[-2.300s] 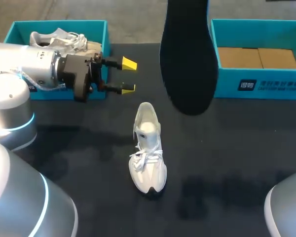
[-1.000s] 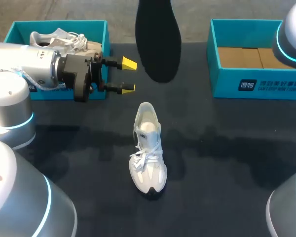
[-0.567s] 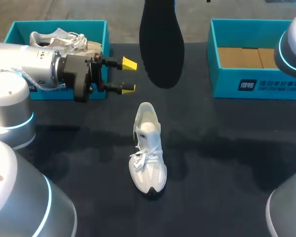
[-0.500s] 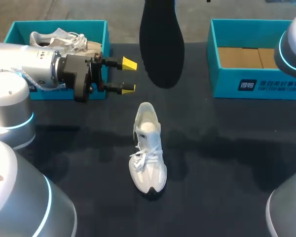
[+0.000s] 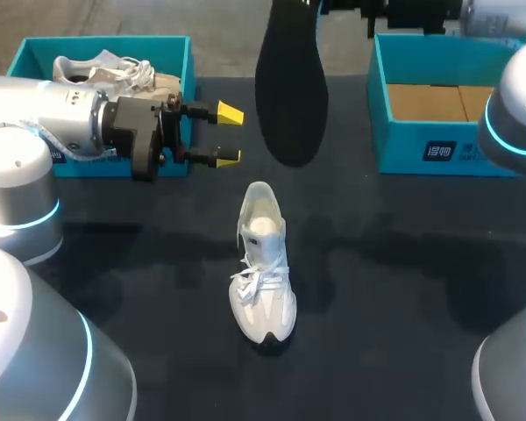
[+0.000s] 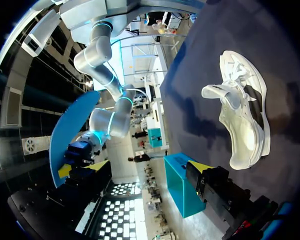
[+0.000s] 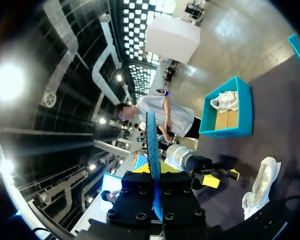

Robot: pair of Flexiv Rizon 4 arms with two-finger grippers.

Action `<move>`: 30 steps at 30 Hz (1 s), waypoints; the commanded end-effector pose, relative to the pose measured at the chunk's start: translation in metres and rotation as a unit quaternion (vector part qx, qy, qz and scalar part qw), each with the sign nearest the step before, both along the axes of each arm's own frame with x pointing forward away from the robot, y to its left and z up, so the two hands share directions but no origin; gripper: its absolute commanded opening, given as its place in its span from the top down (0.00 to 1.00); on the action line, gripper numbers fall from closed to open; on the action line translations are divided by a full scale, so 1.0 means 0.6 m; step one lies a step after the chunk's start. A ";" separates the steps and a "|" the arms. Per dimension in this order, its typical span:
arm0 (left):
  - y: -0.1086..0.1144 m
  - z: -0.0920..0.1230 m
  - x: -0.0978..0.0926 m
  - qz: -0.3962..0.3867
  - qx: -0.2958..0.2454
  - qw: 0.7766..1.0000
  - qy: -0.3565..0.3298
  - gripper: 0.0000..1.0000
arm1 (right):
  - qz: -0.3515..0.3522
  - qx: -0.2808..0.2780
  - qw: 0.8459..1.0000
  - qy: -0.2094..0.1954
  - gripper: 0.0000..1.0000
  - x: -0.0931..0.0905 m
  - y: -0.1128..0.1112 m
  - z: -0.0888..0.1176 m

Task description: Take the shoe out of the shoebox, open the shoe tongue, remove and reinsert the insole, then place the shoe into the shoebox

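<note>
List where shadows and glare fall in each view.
Head view: soft blotchy shadows lie on the table on both sides of the shoe, and the insole hangs as a flat dark shape. Left wrist view: dark patches mottle the table around the brightly lit shoe. Right wrist view: the right claw is dark, and the insole's edge is lit blue.

Two teal shoeboxes [image 5: 105, 40] [image 5: 401, 154], two white shoes [image 5: 263, 294] [image 5: 103, 70], one dark insole [image 5: 291, 96], two robot arms [image 5: 61, 110] [image 5: 515, 114].
</note>
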State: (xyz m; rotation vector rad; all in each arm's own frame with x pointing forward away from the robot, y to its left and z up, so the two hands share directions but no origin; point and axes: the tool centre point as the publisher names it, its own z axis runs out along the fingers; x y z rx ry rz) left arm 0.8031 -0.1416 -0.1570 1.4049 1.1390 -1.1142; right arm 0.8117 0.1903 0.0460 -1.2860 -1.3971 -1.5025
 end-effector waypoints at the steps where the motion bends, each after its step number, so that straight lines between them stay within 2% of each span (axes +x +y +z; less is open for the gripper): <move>1: -0.002 -0.001 0.000 0.001 -0.001 1.000 -0.001 0.00 | -0.003 0.012 1.000 0.008 1.00 -0.009 0.001 -0.032; 12: -0.002 -0.001 0.000 0.001 -0.001 1.000 -0.001 0.00 | -0.009 0.018 1.000 0.020 1.00 0.013 0.016 -0.047; 19: -0.002 -0.001 0.000 0.001 -0.001 1.000 -0.001 0.00 | -0.012 0.028 0.999 0.029 1.00 0.024 0.028 -0.066; 20: -0.002 -0.001 0.000 0.001 -0.001 1.000 -0.001 0.00 | -0.019 0.043 0.998 0.043 1.00 0.033 0.034 -0.081; 30: -0.002 -0.001 0.000 0.001 -0.001 1.000 -0.001 0.00 | -0.019 0.043 0.998 0.043 1.00 0.033 0.034 -0.081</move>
